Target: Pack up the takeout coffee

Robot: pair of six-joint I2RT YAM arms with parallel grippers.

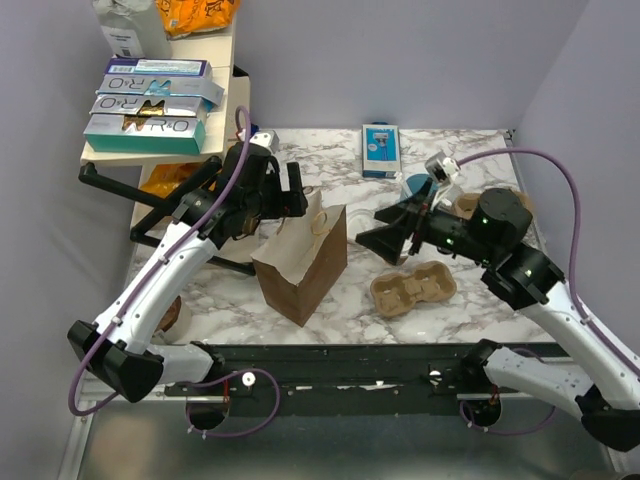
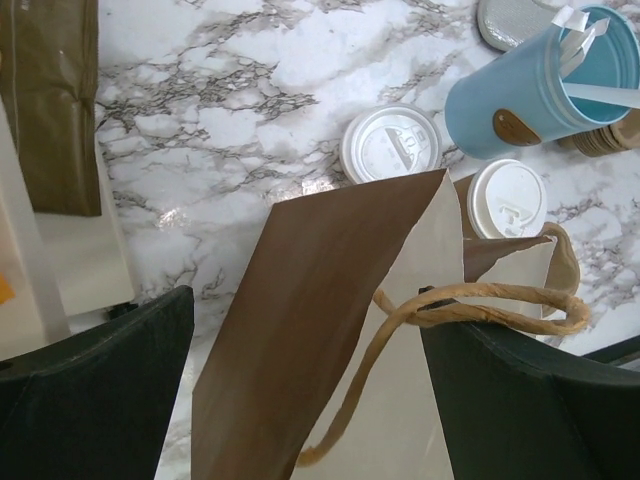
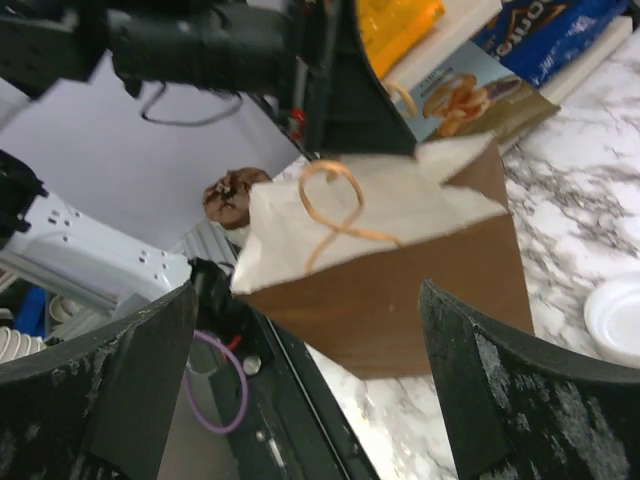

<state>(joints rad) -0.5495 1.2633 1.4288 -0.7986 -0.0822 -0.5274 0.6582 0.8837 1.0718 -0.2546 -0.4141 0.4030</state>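
The takeout coffee shows mainly as two round white lids [image 2: 392, 143] [image 2: 508, 198] seen from above on the marble, just beyond the bag. The cup bodies under them are mostly hidden. One lid [image 3: 615, 320] also peeks in at the right wrist view's edge. A brown paper bag [image 1: 300, 265] stands upright mid-table. My left gripper [image 1: 290, 200] [image 2: 305, 310] hovers open over the bag's rim [image 2: 330, 300], and a paper handle [image 2: 480, 305] lies across one finger. My right gripper [image 1: 372, 232] [image 3: 310, 300] is open and points at the bag's side [image 3: 400, 270], apart from it.
A light-blue mug [image 2: 540, 90] with sticks in it stands beside the lids. A brown pulp cup carrier [image 1: 412, 288] lies right of the bag. A blue box [image 1: 380, 150] lies at the back. A shelf [image 1: 160, 150] with stacked boxes stands at the left.
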